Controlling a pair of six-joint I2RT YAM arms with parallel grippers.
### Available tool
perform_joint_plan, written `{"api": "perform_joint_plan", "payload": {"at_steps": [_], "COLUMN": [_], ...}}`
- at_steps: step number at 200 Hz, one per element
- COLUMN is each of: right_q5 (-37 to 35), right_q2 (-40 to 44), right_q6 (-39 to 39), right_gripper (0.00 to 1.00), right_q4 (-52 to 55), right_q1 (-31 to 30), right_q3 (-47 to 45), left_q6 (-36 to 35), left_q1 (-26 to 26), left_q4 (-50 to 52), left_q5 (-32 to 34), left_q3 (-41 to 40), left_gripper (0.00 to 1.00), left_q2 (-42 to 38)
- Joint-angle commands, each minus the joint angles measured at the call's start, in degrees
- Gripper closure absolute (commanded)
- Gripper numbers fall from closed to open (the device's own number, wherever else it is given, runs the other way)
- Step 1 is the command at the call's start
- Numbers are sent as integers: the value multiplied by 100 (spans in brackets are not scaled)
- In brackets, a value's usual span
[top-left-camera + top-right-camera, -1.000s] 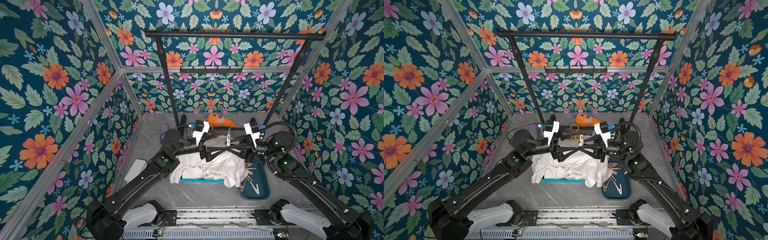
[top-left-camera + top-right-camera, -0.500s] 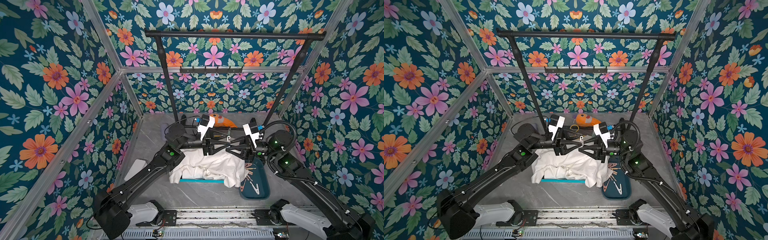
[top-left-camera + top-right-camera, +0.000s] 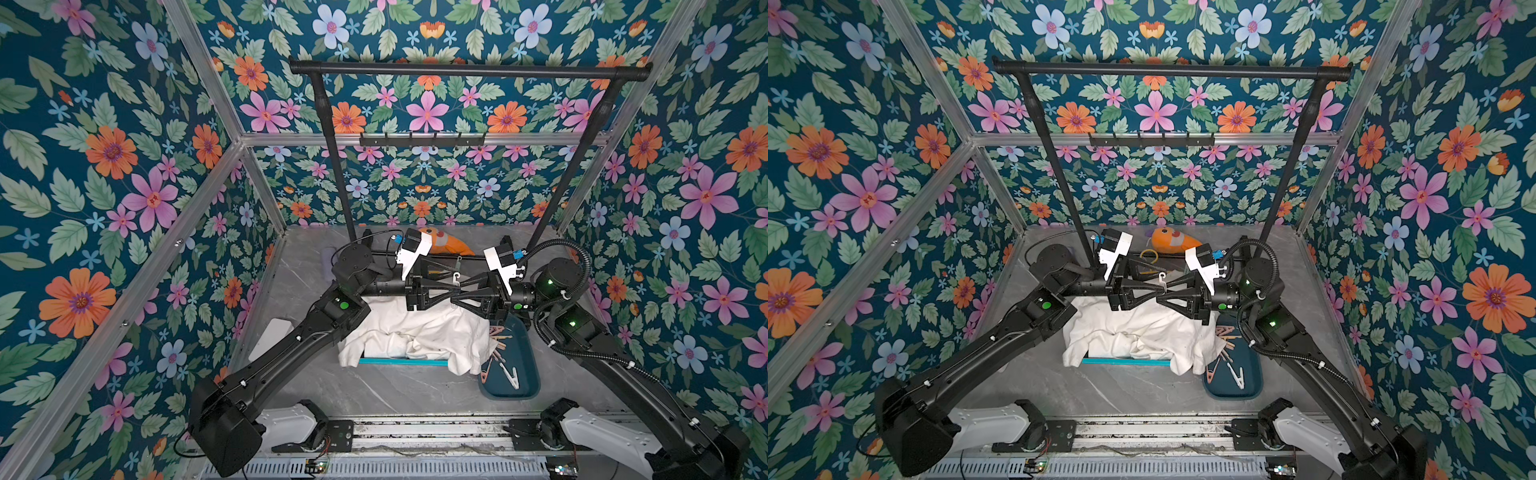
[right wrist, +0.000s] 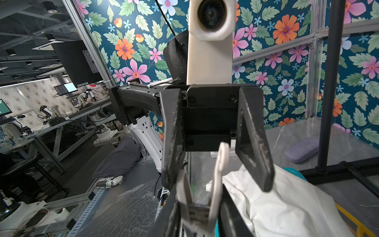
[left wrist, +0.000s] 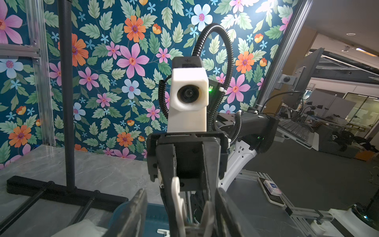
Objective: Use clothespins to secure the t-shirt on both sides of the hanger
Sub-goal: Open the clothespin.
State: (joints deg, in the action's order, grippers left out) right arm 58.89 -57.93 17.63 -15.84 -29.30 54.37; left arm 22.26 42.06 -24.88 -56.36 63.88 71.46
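Note:
A white clothespin (image 4: 218, 180) is held in the air above the crumpled white t-shirt (image 3: 419, 336). My right gripper (image 4: 200, 213) is shut on its spring end. Its two arms splay upward, and my left gripper's jaws stand open around them. One finger lies against an arm and the other stands clear of it. In both top views the grippers meet tip to tip, left (image 3: 451, 286) and right (image 3: 461, 293), with the clothespin (image 3: 1162, 277) between them. A straight teal edge (image 3: 403, 362), seemingly of a board or tray, shows under the shirt's front edge. More clothespins (image 3: 503, 353) lie in a tray.
The dark teal tray (image 3: 525, 374) sits right of the shirt. A black clothes rack (image 3: 469, 70) spans the back, its uprights (image 3: 336, 174) standing on the table. An orange plush toy (image 3: 451, 245) and a grey pouch (image 4: 303, 149) lie near the rack's base.
My left gripper has shifted only a little and narrowed its jaws around the clothespin's arms. The right gripper has barely moved.

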Motion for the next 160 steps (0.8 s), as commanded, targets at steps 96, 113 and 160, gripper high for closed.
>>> {"api": "perform_joint_plan", "payload": {"at_steps": [96, 113, 160], "right_q5": [130, 126, 87], "right_q2": [-130, -139, -130], "right_q6": [-216, -222, -227], "right_gripper": [71, 71, 71], "right_q4": [305, 325, 331], "right_q1": [-6, -6, -6], "right_q3": [207, 220, 215], "left_q6": [-196, -205, -256], "left_q1": [20, 19, 26], "left_q4": [310, 311, 367], "left_q5": [-60, -51, -53], "left_q3": [155, 160, 153], "left_gripper": [51, 55, 69], "left_q2": [35, 35, 52]}}
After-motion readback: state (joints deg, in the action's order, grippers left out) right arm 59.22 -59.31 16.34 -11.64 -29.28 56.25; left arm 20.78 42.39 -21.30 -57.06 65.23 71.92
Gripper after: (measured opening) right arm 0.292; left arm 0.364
